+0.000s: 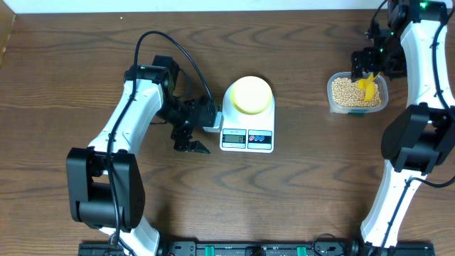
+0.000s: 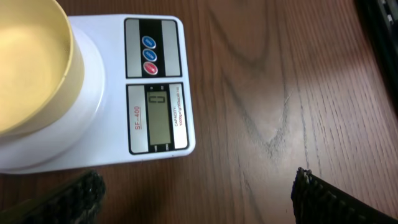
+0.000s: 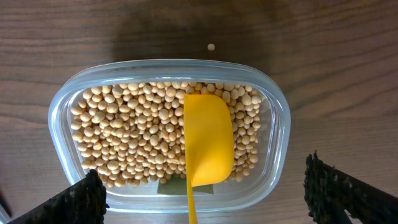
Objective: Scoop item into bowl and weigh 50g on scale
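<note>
Here is the clear tub (image 3: 281,124) at the right end of the desk (image 1: 298,185), filled with a loose layer of tan beans (image 3: 130,130), and the yellow scoop (image 3: 208,140) lies on top of them, turned on its side and empty. One stray bean (image 3: 211,46) sits on the wood just beyond the tub. Over in the middle, the pale-yellow bowl (image 1: 249,94) stands on the platform of the white scale (image 1: 247,139) with nothing in it. The right gripper (image 3: 208,190) hangs right above the tub, jaws spread wide; the scoop's handle runs down the wrist view into the gap between the fingers, touching neither. So the scoop's long axis lines up with that gap, scoop end pointing away from the gripper. The left gripper (image 1: 190,146) sits just beside the scale's left front corner, also spread wide and gripping nothing. From its wrist view the scale lies ahead and to the left, apart from the fingers. The scale's display and buttons face the robot's edge of the desk
</note>
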Robot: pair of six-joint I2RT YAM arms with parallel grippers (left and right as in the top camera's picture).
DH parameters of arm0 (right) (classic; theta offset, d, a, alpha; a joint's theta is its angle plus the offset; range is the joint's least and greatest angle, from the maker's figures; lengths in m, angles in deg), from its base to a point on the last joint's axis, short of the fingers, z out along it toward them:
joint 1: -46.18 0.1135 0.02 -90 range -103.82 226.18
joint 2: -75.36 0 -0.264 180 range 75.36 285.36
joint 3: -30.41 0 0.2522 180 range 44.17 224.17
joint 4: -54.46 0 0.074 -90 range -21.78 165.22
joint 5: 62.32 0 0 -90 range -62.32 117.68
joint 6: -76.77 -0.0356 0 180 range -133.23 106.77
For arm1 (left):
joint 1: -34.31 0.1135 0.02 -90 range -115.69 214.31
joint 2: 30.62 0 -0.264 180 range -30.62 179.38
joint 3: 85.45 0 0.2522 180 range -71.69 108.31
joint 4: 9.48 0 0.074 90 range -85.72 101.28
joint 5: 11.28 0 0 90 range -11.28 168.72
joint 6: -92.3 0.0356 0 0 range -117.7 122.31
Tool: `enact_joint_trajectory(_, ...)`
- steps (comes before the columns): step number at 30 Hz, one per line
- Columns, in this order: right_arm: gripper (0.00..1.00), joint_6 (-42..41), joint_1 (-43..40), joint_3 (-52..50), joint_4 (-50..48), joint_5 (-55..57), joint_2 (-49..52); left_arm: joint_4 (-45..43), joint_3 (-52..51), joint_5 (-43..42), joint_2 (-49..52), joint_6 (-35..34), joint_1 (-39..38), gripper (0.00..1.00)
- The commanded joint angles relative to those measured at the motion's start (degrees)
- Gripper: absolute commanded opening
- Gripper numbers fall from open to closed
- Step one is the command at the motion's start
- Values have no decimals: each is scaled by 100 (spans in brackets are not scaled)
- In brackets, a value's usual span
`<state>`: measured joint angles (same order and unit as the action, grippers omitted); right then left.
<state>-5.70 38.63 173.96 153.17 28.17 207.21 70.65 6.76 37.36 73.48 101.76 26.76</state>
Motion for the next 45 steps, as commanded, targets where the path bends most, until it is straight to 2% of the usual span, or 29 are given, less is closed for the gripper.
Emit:
enact_joint_trajectory(1,99,-17,4,46,4,46,74,13,-35,236,-37,74,20,98)
enact_joint_trajectory(4,99,-17,4,46,4,46,74,-70,-35,245,-37,22,20,98)
enact_joint_trajectory(9,99,-17,4,46,4,46,74,-461,-35,297,-37,-758,20,98)
enact_joint_trajectory(14,99,-17,4,46,4,46,74,-514,-35,612,-37,-769,22,98)
enact_joint_trajectory(24,99,-17,4,46,4,46,74,-476,-35,577,-37,-767,20,98)
enact_joint_trajectory(45,99,-17,4,46,4,44,74,-476,-35,-330,-37,-767,66,98)
